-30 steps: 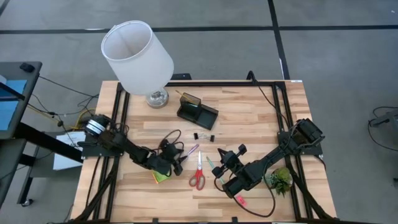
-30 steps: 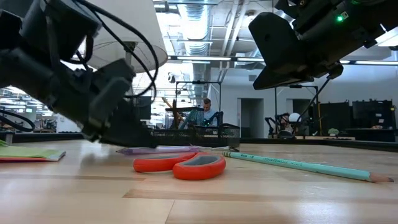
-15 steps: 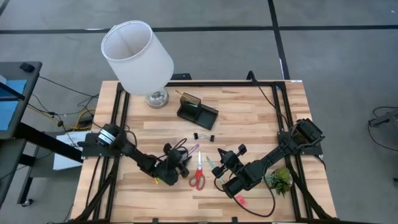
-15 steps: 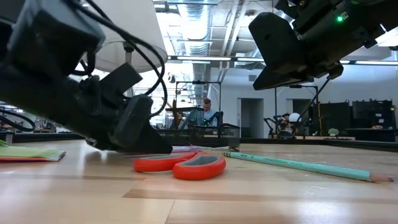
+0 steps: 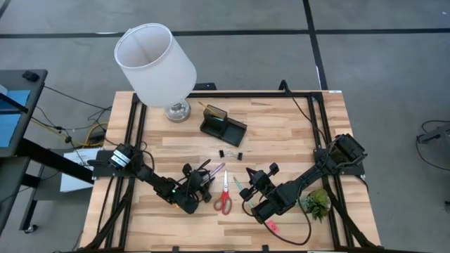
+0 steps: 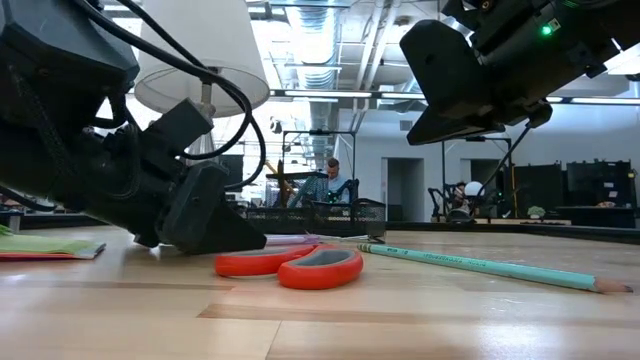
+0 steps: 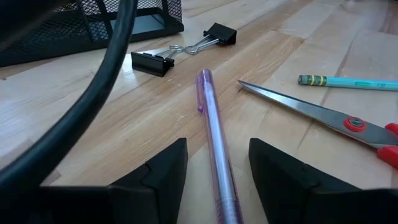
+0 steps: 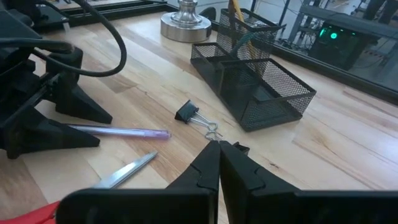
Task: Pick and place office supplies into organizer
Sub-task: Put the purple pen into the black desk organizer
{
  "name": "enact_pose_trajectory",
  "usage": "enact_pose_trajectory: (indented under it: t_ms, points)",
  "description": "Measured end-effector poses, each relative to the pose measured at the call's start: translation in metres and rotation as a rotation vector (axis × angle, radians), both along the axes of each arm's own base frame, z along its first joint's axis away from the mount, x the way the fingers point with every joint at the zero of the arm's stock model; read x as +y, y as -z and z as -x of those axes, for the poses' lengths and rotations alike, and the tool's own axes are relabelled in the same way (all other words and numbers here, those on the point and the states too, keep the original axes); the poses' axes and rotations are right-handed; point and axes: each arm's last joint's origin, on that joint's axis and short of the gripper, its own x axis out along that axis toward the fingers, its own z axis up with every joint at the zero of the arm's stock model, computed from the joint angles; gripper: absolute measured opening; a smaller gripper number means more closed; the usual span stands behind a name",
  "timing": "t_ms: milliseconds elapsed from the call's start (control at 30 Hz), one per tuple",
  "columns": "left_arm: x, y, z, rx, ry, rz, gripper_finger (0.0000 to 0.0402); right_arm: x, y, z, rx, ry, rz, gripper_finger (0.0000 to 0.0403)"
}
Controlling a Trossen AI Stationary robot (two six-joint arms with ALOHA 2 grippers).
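Note:
My left gripper is open, low over the table, with one finger on each side of the purple pen; a gap shows on both sides. The pen lies flat on the wood. Red-handled scissors lie just right of it, then a teal pencil. Two black clips lie between the pen and the black mesh organizer. The lime-green pad lies behind the left arm. My right gripper is shut and hovers above the table near the pencil.
A white-shaded lamp stands at the far left, next to the organizer. A small green plant sits by the right arm. A pink-red piece lies near the table's near edge. A yellow pencil stands in the organizer's cup.
My left gripper has hardly moved sideways but has come down lower; its open fingers now stand on both sides of the pen. The pen and scissors have not moved.

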Motion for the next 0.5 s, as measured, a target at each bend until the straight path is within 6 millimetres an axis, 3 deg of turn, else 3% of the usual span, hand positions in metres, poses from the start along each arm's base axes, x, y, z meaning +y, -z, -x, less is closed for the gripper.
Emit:
enact_pose_trajectory:
  t_ms: [267,500]
  points:
    - [0.0049,-0.0006,-0.0031,0.002,-0.012,0.009,0.0159,0.0002,-0.0001,-0.0003,-0.004,0.0,-0.002,0.0003]
    - [0.0059,-0.0006,-0.0027,0.001,-0.018,-0.001,0.0064,0.0005,-0.0002,-0.0007,-0.01,0.0,-0.006,0.0003]
